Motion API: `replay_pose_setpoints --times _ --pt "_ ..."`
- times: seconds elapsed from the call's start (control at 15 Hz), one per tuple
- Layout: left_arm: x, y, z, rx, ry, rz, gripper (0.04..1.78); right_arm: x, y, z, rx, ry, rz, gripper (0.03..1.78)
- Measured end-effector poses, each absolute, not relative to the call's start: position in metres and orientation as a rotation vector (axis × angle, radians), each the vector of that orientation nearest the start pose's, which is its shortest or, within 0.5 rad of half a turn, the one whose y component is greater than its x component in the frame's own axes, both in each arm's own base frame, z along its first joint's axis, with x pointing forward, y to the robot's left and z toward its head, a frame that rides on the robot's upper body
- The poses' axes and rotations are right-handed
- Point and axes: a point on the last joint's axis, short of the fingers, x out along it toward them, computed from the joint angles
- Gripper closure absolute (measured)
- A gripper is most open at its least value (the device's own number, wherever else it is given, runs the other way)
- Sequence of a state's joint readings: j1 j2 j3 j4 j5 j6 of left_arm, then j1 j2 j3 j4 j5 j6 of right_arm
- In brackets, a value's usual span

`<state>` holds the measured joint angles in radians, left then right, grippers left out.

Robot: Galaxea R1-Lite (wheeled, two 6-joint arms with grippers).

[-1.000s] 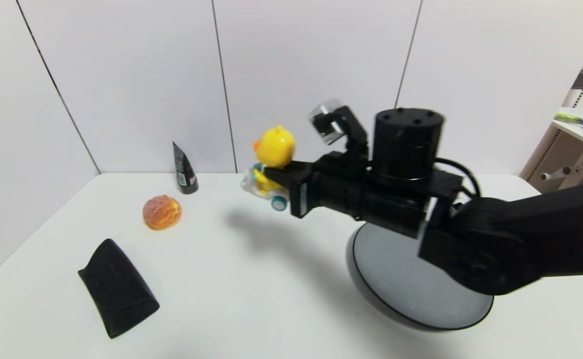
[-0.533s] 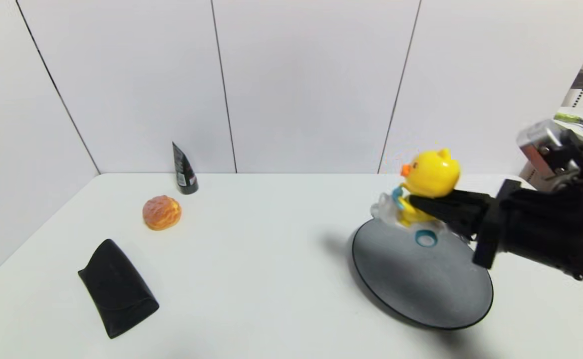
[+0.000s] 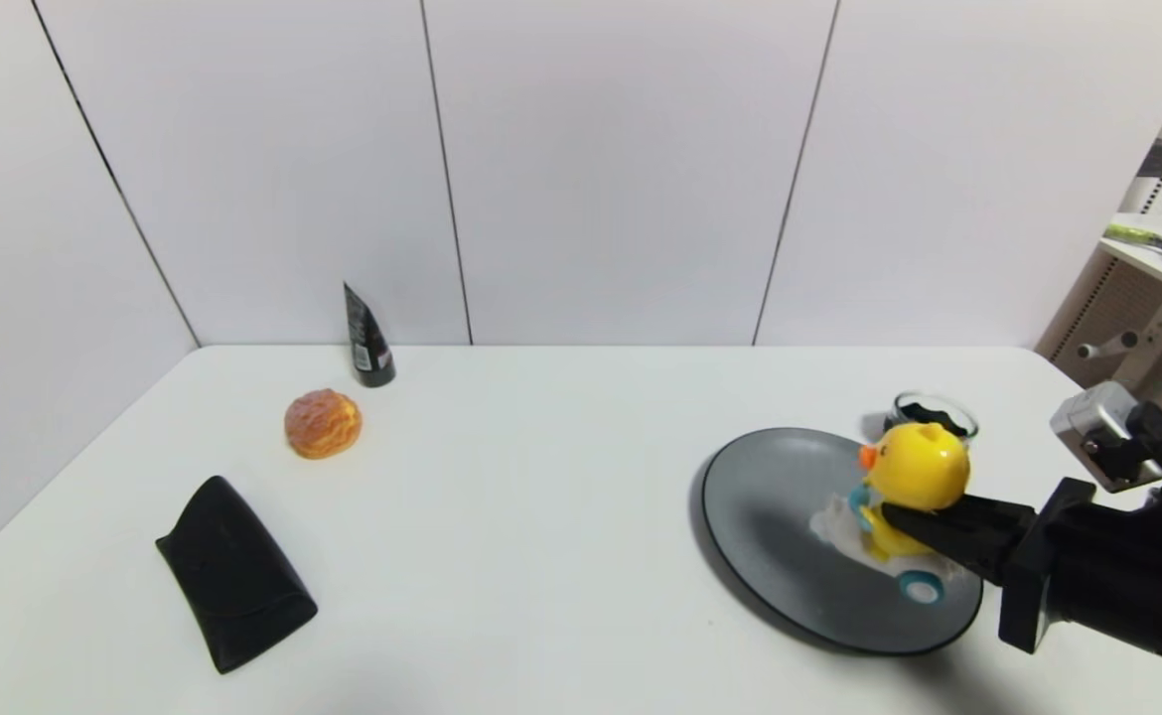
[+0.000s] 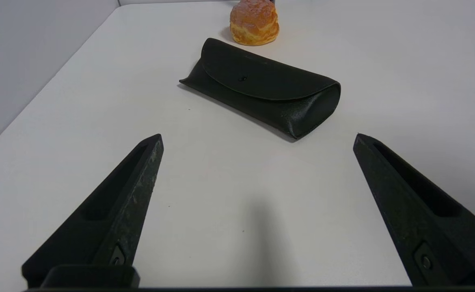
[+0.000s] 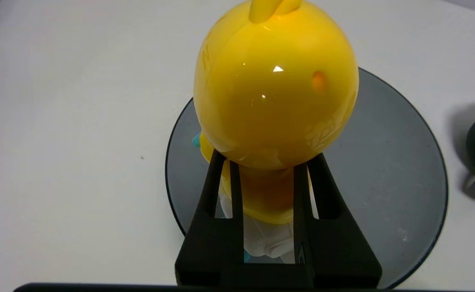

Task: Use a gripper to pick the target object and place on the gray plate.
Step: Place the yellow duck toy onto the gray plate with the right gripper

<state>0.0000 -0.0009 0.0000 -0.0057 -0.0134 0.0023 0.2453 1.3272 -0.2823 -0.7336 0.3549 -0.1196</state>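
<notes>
Right gripper [image 3: 899, 521] fingers pinch the upright yellow plastic duck toy [image 3: 914, 477], lower right, over the speckled gray plate [image 3: 770, 516].

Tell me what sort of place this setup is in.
Probably a lab test bench: a bare white table boxed in by plain white wall panels, with unrelated props laid out, namely a toy duck, a bun and a black case.

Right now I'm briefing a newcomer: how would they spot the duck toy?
Find the gray plate on the table's right side. The yellow duck toy is over it, clamped in the right gripper. Unlike the orange-brown bun far left, it is glossy yellow with blue wheels.
</notes>
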Motion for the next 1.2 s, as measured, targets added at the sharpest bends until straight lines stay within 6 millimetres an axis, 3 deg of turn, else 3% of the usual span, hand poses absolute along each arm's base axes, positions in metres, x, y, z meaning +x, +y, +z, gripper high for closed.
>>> replay_pose_setpoints --times 0.33,0.6,0.93,1.2 --pt "-0.023 0.0 0.076 0.002 -0.006 -0.013 0.13 0.204 0.058 0.143 -0.097 0.242 0.613 1.47" --pt "-0.023 0.0 0.076 0.002 -0.007 -0.013 0.13 0.217 0.057 0.134 -0.113 0.269 0.601 1.47" --pt "-0.023 0.0 0.076 0.002 -0.007 -0.013 0.13 0.219 0.057 0.128 -0.112 0.293 0.597 0.88" --pt "-0.023 0.0 0.076 0.003 -0.007 -0.013 0.13 0.217 0.054 0.141 -0.114 0.213 0.586 0.57"
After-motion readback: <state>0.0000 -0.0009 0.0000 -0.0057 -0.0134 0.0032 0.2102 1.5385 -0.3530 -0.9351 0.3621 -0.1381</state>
